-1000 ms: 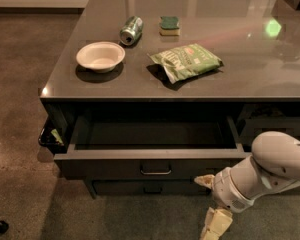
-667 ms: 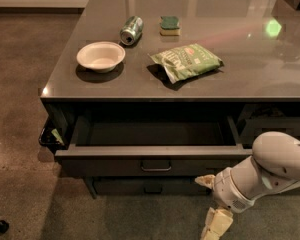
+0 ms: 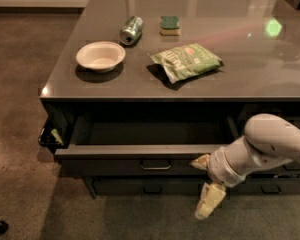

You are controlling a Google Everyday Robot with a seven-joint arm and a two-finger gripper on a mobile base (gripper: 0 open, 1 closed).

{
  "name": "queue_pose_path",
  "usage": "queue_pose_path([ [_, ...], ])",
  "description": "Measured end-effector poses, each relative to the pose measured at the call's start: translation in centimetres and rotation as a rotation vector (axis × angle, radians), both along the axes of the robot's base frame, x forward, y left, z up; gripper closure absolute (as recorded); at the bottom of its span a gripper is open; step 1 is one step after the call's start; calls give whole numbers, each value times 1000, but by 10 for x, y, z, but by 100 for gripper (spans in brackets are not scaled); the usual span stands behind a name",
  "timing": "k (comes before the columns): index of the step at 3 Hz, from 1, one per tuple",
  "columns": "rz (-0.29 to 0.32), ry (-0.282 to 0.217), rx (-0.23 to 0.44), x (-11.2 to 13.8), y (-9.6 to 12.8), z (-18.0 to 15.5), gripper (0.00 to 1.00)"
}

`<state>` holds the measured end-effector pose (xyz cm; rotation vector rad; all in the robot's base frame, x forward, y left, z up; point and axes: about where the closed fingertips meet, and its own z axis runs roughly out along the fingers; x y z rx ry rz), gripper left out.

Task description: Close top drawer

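Dark grey desk on a hard floor carries a white bowl, a can, a sponge and a green snack bag. Top drawer below the desk edge stands pulled well out, with its inner floor exposed. End effector sits at the drawer front, right of the silver handle, spread wide and holding nothing. Its upper finger appears to be against the front panel. Assessment: drawer not yet closed; the full inward push is outstanding.

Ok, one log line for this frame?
top drawer: open | claw: open, at drawer front, right of handle | counter: bowl, can, sponge, bag
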<state>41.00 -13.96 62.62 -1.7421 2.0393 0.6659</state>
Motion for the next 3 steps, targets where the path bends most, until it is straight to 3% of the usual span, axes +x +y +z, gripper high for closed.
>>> queue_pose_path([
  [1,6,-16,-5,14,1,0,0],
  [2,7,-81,-30,73,8,2,0],
  [3,7,-82,-31,73,8,2,0],
])
